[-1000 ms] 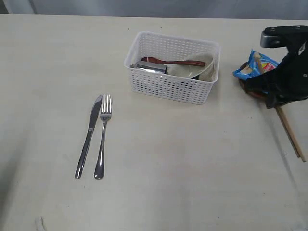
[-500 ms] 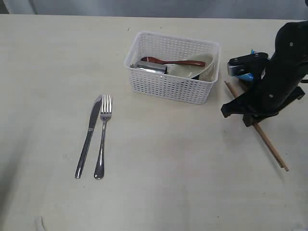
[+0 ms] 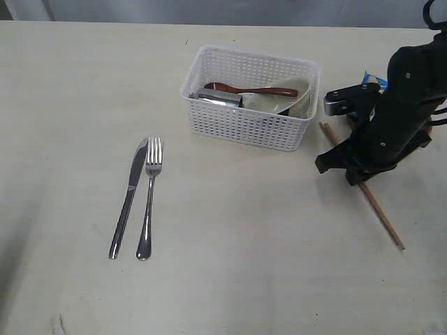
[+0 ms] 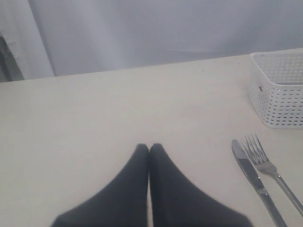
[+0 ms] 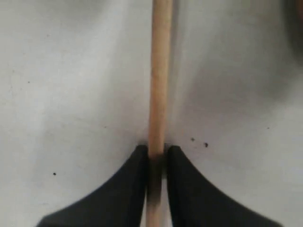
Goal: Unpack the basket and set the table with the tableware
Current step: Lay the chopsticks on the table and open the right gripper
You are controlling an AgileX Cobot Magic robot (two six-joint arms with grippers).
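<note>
In the exterior view, the large pale cream table (image 3: 230, 279) carries a white rectangular plastic basket (image 3: 244, 129) with lattice sides, set towards the far side and a little right of centre. Inside it a reddish-brown wooden spoon (image 3: 255, 90) lies across the top. A shiny steel cup (image 3: 220, 98) lies on its side at the left end, and a tilted white bowl (image 3: 299, 96) leans against the right end. On the bare table, left of and nearer than the basket, a steel knife (image 3: 128, 200) and a steel fork (image 3: 149, 199) lie side by side, knife on the left, handles pointing towards the near edge. To the right of the basket, the black right gripper (image 3: 355, 176) is down at the tabletop over the pale wooden chopsticks (image 3: 380, 213), which run slantwise from beside the basket's right end out towards the near right. From here they read as a single stick. A corner of a blue snack bag (image 3: 373, 77) shows behind the arm.

In the left wrist view, the left gripper (image 4: 149, 147) hangs above the bare table with its two black jaws pressed together and nothing between them. The knife, the fork and one corner of the basket sit off to one side, well apart from it.

In the right wrist view, the right jaws are opening to let go of the chopsticks — one black tip on each side of the wood. The stick runs straight out from between them over the table, and whether it is one stick or two stacked cannot be told.
</note>
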